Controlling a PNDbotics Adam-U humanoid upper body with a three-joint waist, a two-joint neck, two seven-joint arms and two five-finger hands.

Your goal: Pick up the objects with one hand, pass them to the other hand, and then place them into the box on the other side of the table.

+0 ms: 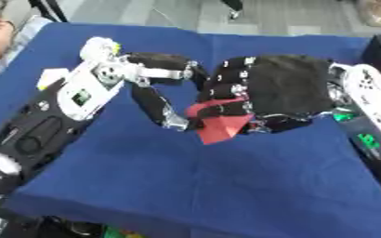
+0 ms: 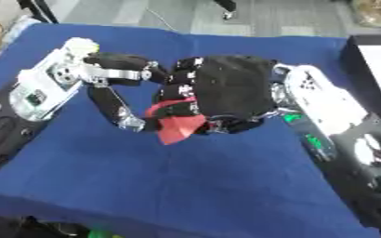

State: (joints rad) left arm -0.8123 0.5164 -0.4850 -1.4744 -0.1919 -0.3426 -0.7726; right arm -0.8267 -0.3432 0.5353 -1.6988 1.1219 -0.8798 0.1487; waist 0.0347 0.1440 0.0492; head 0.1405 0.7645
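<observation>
The red object [image 1: 222, 126] hangs above the middle of the blue-covered table [image 1: 226, 186], caught between our two hands; it looks thin and sheet-like, one corner pointing down toward the cloth. Our right hand [image 1: 279, 88] has its dark fingers curled over the object's upper part and holds it. Our left hand [image 1: 157, 88] meets it from the other side, fingers and thumb spread in an open fork whose tips sit just beside the red edge, not closed on it as far as we can tell.

We judge this to be the hand-over. To do it well, we should keep the right fingers closed on the red piece and draw the open left hand away. The limp look suggests it may fold or slip, so we should keep our hold steady.

A box [image 2: 372, 60] with a dark wall shows at the table's far right edge, just behind the right forearm. The near half of the table offers open room, and the left edge lies well apart from the hands.
</observation>
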